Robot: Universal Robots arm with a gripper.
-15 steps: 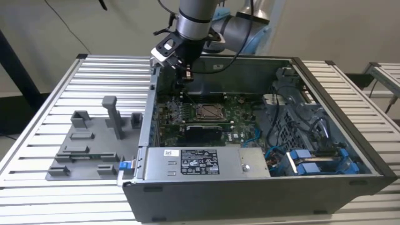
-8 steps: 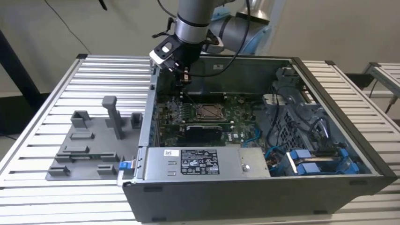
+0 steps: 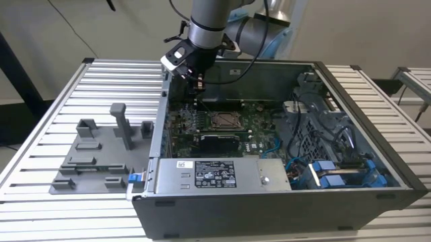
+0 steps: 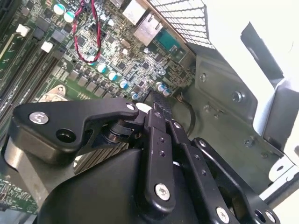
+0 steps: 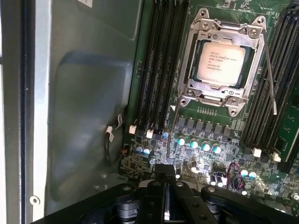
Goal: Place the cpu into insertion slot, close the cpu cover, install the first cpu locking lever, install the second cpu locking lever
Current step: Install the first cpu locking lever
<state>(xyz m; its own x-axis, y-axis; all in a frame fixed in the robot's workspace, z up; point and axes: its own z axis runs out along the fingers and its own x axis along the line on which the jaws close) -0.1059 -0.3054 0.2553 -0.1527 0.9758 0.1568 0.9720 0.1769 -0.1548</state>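
exterior view showed the gripper (image 3: 198, 84) hanging inside the computer case (image 3: 269, 212), at about eleven o'clock from the insertion slot (image 3: 224, 120) and apart from it. in the first wrist view the cpu (image 5: 220, 60) sat in that slot, with the cpu cover (image 5: 192, 60) lying over its edges. the gripper's fingers (image 5: 161, 172) were pressed together, holding nothing.

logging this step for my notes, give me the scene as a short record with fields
cpu: seated in the insertion slot, metal top showing
cpu cover: down, framing the cpu
locking levers: two thin wires, apparently unlatched, angled off the cover's sides
gripper: shut, over the board, apart from the cover
case: open, board lying inside
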